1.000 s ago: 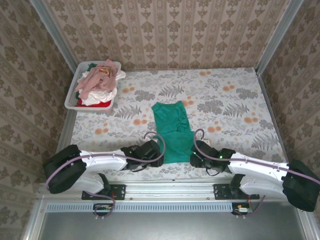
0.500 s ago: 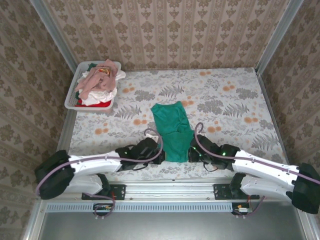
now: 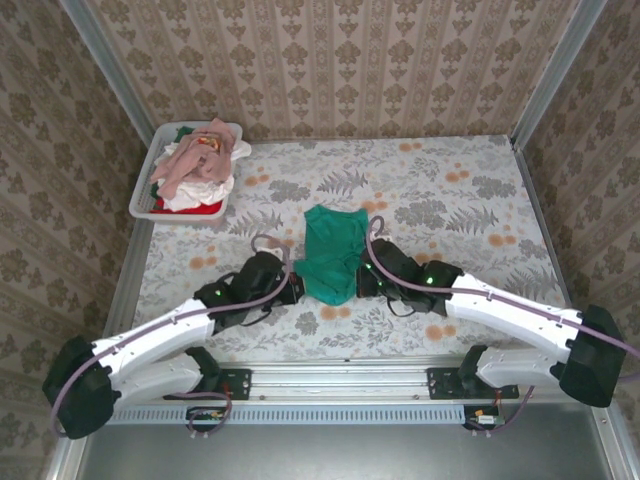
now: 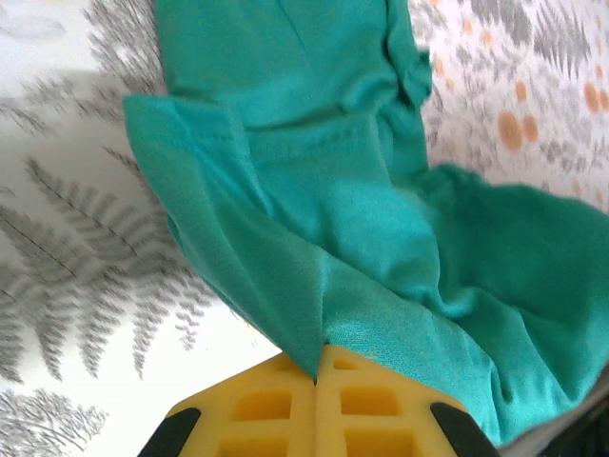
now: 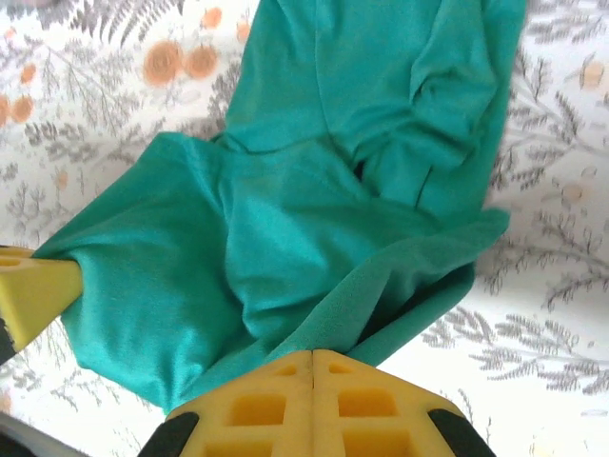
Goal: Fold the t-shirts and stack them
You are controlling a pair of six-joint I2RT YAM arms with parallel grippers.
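Green shirt (image 3: 331,256) in the middle of the table (image 3: 470,200), near edge pinched tight by the left end effector (image 4: 317,369) and the right end effector (image 5: 312,360): hold both corners level, carry them over together, lay them flat.

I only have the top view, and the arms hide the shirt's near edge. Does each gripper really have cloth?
Observer: Yes for the left. On its wrist camera the left gripper is shut, with a fold of the shirt pinched in it.
Operator: And the right?
Observer: The right gripper is also shut on a fold of the shirt.
Operator: Is the cloth taut between them?
Observer: No, it hangs in loose folds between the two.
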